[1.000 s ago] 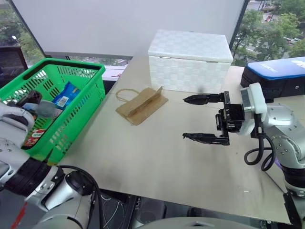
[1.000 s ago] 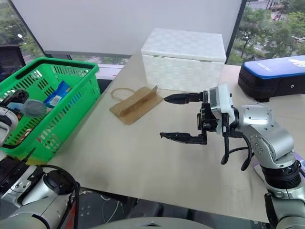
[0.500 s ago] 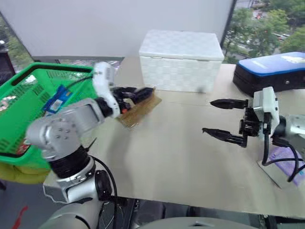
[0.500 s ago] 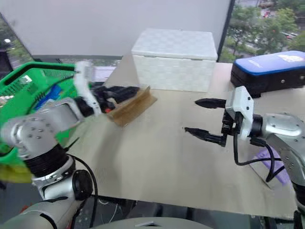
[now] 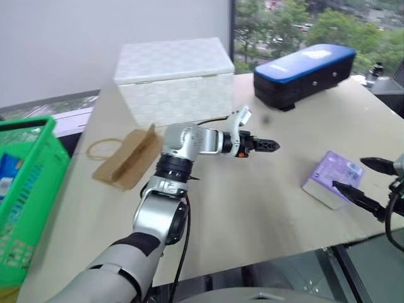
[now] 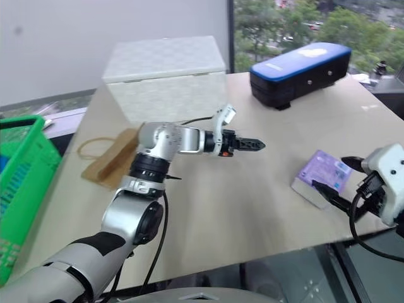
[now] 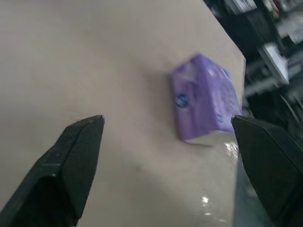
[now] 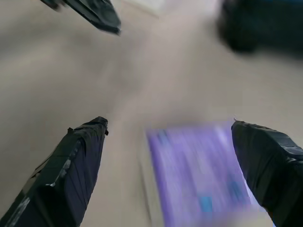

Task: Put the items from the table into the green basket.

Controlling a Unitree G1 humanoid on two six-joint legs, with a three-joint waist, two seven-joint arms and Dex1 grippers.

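1. Fingers of right gripper (image 5: 361,179) spread wide, empty, bracketing the lilac pack (image 5: 331,178) without touching it; left gripper (image 7: 165,156) also open and empty, pointed across the table (image 5: 252,208) toward it.
2. Pack lies flat near the table's front right edge, well apart from the green basket (image 5: 28,189) on the far left.
3. Judged soft, light, crushable: grip across the short sides, gently.
4. Table edge close by; brown paper bag between pack and basket.
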